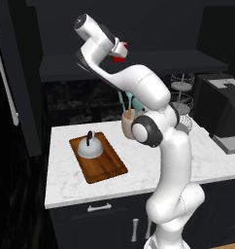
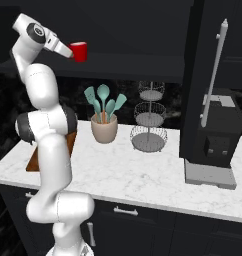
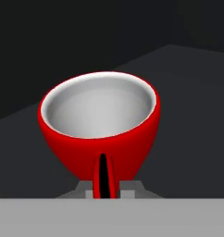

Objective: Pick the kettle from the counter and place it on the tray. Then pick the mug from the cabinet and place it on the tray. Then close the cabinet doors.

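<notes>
Red and close against the lens, the mug (image 3: 99, 127) faces the hand camera handle-first, and the gripper (image 3: 103, 189) has its two tips drawn in tight on either side of that thin handle, pinching it. Whether the mug is already lifted off the cabinet (image 2: 143, 70) shelf cannot be told; from the right base view it sits at shelf level, upright, at the end of the hand.

Taking the beige utensil crock (image 2: 104, 128) as the landmark: the tray (image 1: 97, 156) lies on the counter (image 1: 139, 160) to the crock's left, and the kettle (image 1: 90, 146) already stands on it, so the first step looks finished. Above the crock and a little left is the mug, so the second step is at the grasp. Carrying it down to the tray and shutting the cabinet doors (image 2: 215, 75), which stand wide open, remain.

From the base, the arm rises, folds at its elbow above the crock, and reaches up and forward into the cabinet.
</notes>
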